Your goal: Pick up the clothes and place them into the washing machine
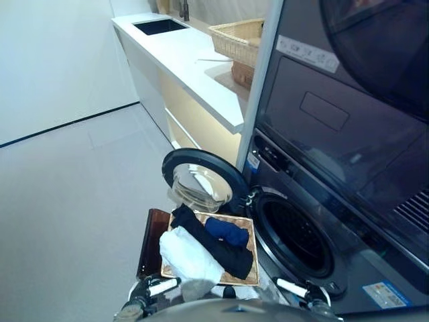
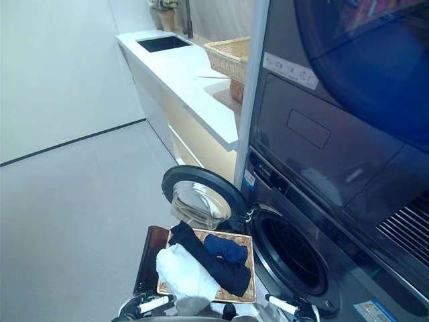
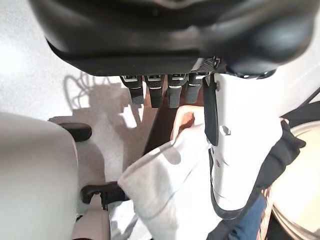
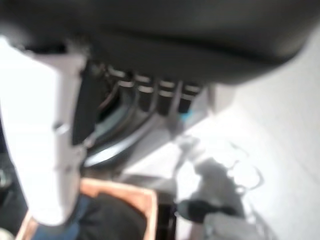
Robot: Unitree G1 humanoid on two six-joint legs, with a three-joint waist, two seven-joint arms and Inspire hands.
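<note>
A dark front-loading washing machine (image 1: 315,221) stands with its round glass door (image 1: 201,180) swung wide open, and the dark drum opening (image 1: 293,236) faces the robot. Raised off the floor in front of it lies a shallow woven tan tray (image 1: 249,231) resting on a dark brown wooden stool (image 1: 151,241). The clothes are all in this tray: a crumpled white cloth (image 1: 189,258), a long black garment (image 1: 218,247) and a small folded dark blue piece (image 1: 226,231).

The left robot hand (image 3: 165,92) hangs just above the white cloth. Its fingers are straight and relaxed and its white-covered thumb points down; it holds nothing. The white cloth lies directly beneath and slightly ahead of this robot hand, so the left robot hand looks the nearer one for a first grasp. The black garment's long axis runs diagonally across the tray, from the far corner by the door toward the near corner by the drum.

The right robot hand (image 4: 150,92) hovers between the tray's near corner and the washing machine, fingers likewise straight and empty. The drum opening lies just beyond it.

Further away, a long white worktop (image 1: 188,64) carries a pale wicker basket (image 1: 236,37).
</note>
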